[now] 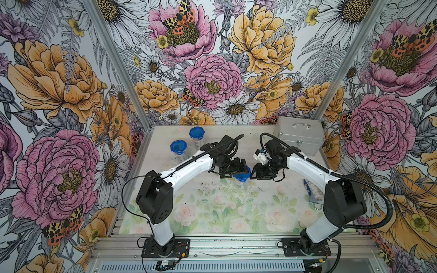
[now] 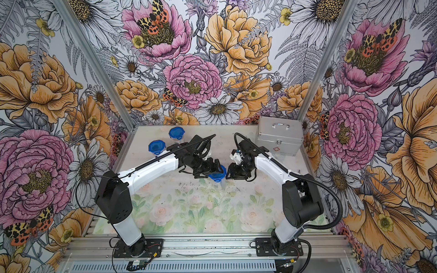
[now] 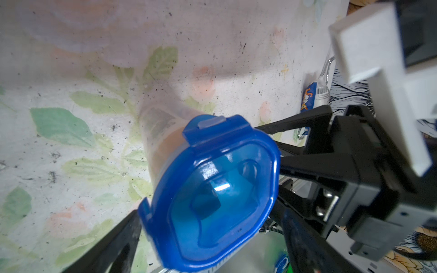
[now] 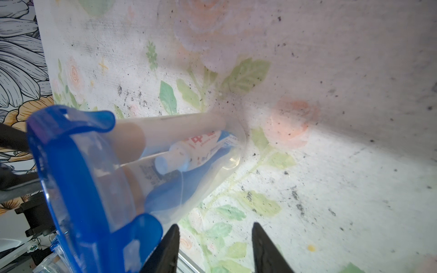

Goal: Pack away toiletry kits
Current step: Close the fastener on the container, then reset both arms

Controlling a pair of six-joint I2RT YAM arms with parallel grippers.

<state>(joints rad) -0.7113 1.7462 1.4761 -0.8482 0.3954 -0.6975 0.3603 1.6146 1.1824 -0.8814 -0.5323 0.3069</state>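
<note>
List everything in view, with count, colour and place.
cups: 3, clear; two far left on the table, one at centre
lids: 3, blue; one on each cup
toothpaste tube: 1, white with red print; inside the centre cup
bottle: at least 1, white; inside the centre cup
case: 1, silver; far right corner
packet: 1, blue and white; right table edge
table: 1, pale floral top
arms: 2, white and black
left gripper: 1, black; open around the centre lid
right gripper: 1, black; open, empty, beside that cup
</note>
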